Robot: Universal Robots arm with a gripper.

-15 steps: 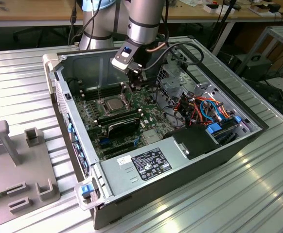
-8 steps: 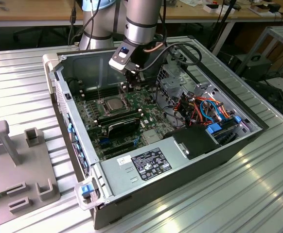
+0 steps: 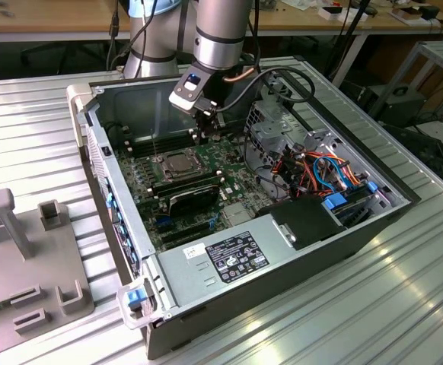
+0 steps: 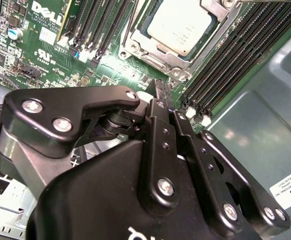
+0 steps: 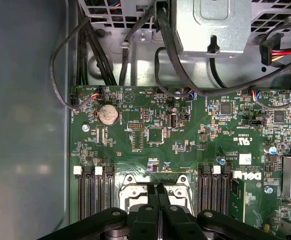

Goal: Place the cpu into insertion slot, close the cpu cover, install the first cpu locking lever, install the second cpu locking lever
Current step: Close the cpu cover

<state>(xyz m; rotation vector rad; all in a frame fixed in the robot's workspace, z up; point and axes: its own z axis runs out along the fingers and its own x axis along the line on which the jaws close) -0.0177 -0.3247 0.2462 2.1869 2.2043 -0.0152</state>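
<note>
Pincer: gripper [image 3: 203,137] hangs over the green motherboard [image 5: 150,135], just beside the socket; its black fingers [image 5: 148,220] are pressed together with nothing between them.
Chip: cpu [image 4: 178,22] lies flat in the insertion slot, silver top upward.
Frame: cpu cover [image 4: 148,57] lies down around the chip.
Writing: white print on the board near the memory slots [image 4: 98,25]; a white sticker [image 3: 225,258] with black print on the bare metal inside of the case.
Case: open computer case [image 3: 297,300] holds the board and the orange and red cables [image 3: 324,171].
</note>
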